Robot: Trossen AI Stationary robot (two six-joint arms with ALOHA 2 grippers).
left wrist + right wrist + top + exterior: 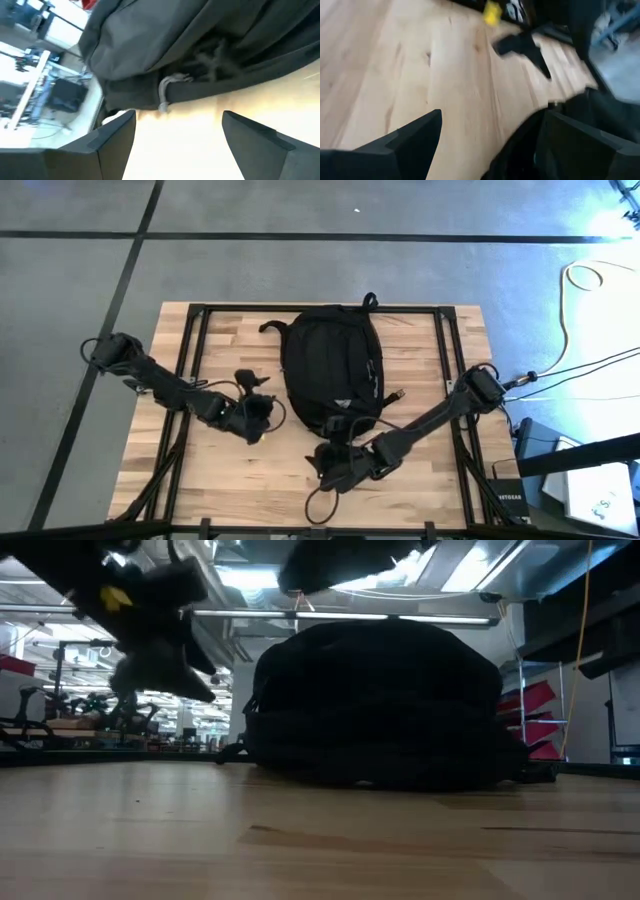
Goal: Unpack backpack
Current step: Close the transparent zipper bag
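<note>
The black backpack (330, 365) lies flat on the wooden table (430, 350), its carry loop toward the far edge; in the low view the backpack (380, 700) is a dark mound. My left gripper (262, 412) hovers just left of the pack's near half, open, with nothing between its fingers (180, 117); it faces the pack's side (210, 45), where a silver zipper pull (165, 92) hangs. My right gripper (335, 465) stands open in front of the pack's near end, over bare wood (490, 117). The pack's dark edge (590, 115) shows beside its fingers.
Black frame rails (195, 330) run along the table's left and right sides. A strap (270, 327) trails from the pack's far left corner. A cable loop (320, 505) hangs from my right gripper. Cables and boxes (560, 470) sit off the table's right side.
</note>
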